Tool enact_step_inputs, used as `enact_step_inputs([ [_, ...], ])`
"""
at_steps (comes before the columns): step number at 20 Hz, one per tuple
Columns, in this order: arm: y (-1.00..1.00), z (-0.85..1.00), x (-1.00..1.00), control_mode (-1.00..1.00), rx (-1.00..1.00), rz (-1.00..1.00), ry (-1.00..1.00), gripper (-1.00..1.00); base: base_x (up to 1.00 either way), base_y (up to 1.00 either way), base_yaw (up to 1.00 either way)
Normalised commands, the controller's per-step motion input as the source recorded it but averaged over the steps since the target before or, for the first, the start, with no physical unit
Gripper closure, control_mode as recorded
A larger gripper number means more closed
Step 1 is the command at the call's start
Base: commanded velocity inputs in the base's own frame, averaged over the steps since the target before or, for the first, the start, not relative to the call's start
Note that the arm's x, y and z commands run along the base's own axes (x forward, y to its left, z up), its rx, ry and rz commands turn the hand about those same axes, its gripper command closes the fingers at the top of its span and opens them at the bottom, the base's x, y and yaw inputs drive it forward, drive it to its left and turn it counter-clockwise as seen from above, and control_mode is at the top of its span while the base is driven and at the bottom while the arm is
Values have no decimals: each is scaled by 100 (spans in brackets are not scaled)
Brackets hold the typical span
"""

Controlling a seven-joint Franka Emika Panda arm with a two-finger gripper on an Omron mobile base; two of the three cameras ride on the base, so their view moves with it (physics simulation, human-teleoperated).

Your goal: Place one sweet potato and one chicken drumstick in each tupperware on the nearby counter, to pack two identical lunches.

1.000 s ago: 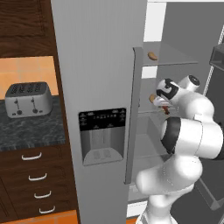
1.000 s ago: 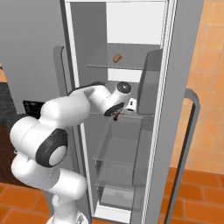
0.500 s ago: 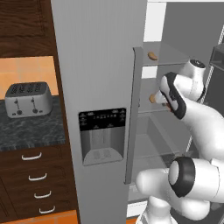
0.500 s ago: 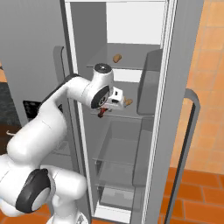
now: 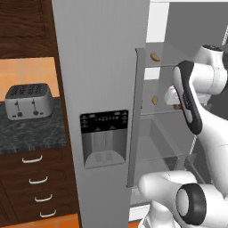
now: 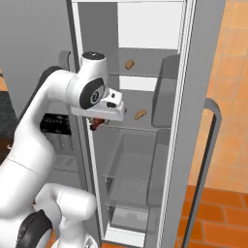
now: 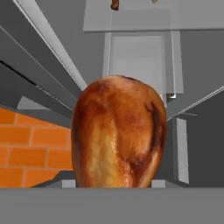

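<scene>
Pinching a chicken drumstick [image 7: 118, 133], the gripper [image 6: 99, 122] is now drawn back from the fridge [image 6: 145, 145] shelves. Two sweet potatoes [image 6: 130, 64] are left inside; delivery to a tupperware is judged next.

Your gripper [image 6: 97, 124] held the chicken drumstick [image 6: 97, 123] before the open fridge [image 6: 145, 145]; two sweet potatoes [image 6: 130, 64] lay on shelves behind.

2 sweet potatoes [image 6: 130, 64] [image 6: 140, 114], 2 drumsticks [image 7: 118, 133]

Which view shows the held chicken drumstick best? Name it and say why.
The hand view: the chicken drumstick sits large and close, its browned skin plain. The right base view gives a small red-brown bit under the gripper; the left base view, a sliver behind the arm.
</scene>
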Motion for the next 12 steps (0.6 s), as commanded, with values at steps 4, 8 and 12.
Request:
enact_step_inputs([
  [4, 51, -23, -85, -100, -2, 17, 0, 100, 0, 0, 0],
  [8, 36, -16, -80, -100, 0, 11, -10, 100, 0, 0, 0],
  [12, 7, 0, -14, -100, 0, 3, -1, 100, 0, 0, 0],
])
